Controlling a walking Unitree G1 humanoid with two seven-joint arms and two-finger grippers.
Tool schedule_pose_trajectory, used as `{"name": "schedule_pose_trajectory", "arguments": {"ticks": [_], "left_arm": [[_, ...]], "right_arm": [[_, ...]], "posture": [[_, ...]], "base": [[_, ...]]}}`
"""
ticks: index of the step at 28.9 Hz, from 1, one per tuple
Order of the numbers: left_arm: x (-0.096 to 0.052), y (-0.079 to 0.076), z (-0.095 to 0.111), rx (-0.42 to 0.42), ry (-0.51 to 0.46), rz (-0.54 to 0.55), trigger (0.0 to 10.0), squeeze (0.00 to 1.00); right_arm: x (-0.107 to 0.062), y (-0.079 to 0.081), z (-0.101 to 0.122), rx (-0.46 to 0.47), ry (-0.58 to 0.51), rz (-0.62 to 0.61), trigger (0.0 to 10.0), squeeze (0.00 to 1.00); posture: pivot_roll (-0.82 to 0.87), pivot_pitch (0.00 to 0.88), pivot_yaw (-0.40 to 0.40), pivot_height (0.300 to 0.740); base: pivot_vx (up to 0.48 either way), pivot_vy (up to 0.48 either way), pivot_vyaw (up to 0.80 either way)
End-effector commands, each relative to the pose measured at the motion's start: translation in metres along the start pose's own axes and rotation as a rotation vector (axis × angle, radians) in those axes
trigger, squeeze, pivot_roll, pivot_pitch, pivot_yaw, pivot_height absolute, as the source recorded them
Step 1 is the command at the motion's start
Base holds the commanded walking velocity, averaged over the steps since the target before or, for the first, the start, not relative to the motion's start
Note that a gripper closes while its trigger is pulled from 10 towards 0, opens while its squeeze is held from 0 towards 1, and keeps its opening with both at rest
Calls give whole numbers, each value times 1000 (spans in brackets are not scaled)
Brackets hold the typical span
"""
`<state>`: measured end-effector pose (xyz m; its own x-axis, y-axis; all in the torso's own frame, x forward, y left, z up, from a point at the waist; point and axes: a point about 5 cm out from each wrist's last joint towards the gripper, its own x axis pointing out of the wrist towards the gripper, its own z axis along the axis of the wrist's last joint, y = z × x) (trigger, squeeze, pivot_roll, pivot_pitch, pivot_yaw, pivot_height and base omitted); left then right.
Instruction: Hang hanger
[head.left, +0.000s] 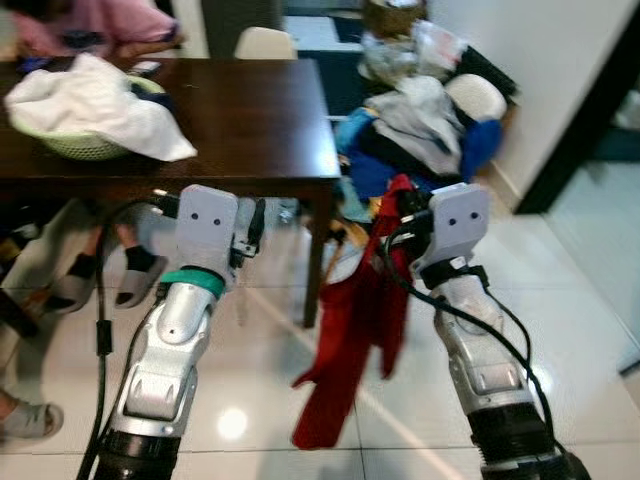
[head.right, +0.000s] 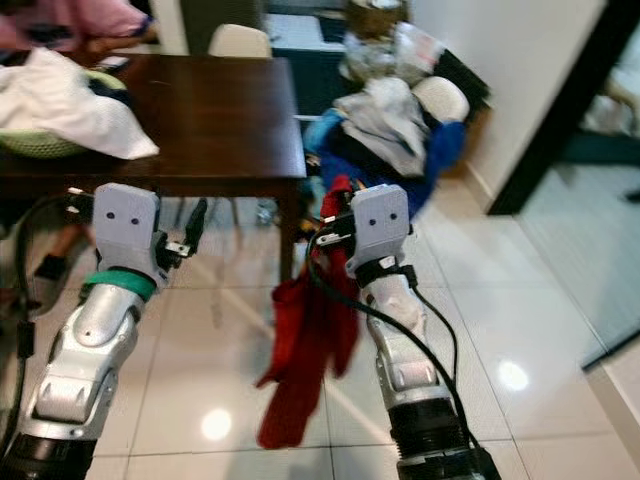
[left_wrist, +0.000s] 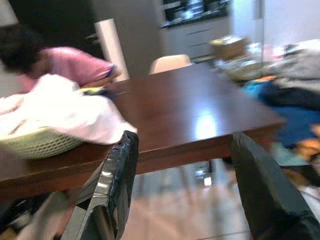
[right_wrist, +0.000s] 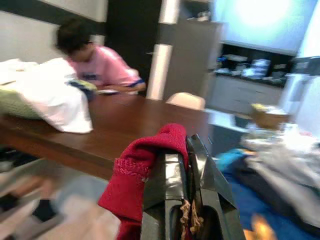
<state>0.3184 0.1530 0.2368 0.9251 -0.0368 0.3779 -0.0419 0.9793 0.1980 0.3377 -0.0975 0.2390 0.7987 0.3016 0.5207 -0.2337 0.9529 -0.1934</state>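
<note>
Limp red garment (head.left: 355, 330) pinched in right gripper (right_wrist: 186, 150); left gripper (left_wrist: 185, 175) spread, empty.

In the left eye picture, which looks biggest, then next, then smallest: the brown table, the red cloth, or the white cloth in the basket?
1. Brown table, biggest.
2. Red cloth, hanging from the right hand; it is nearer the camera, so it may look bigger than it is.
3. White cloth, not much smaller.

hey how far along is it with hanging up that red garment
Done: the right tool is shut on the red garment, which dangles above the tiled floor. In hand: carrying it, in front of the dark table. The left tool is open and holds nothing. Left: the hanging itself; no hanger or rail can be made out here.
</note>
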Motion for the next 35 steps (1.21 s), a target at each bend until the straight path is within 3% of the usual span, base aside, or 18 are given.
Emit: {"name": "schedule_pose_trajectory", "arguments": {"ticks": [1,5,15,21,24,27,30,31,33,35], "left_arm": [[2,-6,5,-3,-16,-16,10000,0],[5,-5,9,-3,-27,-8,10000,0],[3,-6,10,-17,-24,-13,10000,0],[4,-6,12,-17,-30,-12,10000,0],[5,-6,16,11,-54,-14,10000,0],[5,-7,17,18,-59,-20,10000,0],[5,-8,17,17,-58,-23,10000,0],[4,-8,16,18,-56,-26,10000,0],[4,-8,16,18,-56,-26,10000,0],[4,-11,15,17,-52,-31,10000,0]], "right_arm": [[-1,-9,1,2,-12,-31,10000,0],[2,-10,5,1,-28,-40,10000,0],[4,-35,7,47,-18,-187,10000,0],[3,-40,10,47,-34,-210,10000,0],[9,-39,26,31,-100,-176,10000,0],[29,-37,68,2,-263,-119,10000,0],[35,-38,82,2,-313,-115,10000,0],[45,-41,106,-7,-397,-107,10000,0],[45,-41,106,-7,-397,-107,10000,0],[68,-41,166,-29,-603,-48,10000,0]], "posture": [[8,98,23,740],[8,99,21,740],[4,105,21,740],[1,109,23,740],[5,111,25,740],[4,112,32,740],[6,113,33,740],[5,112,33,740],[5,112,33,740],[1,105,27,740]], "base": [[454,0,0],[454,0,0],[454,0,0],[454,0,0],[454,0,0],[454,0,0],[454,0,0],[454,0,0],[454,0,0],[454,0,0]]}}
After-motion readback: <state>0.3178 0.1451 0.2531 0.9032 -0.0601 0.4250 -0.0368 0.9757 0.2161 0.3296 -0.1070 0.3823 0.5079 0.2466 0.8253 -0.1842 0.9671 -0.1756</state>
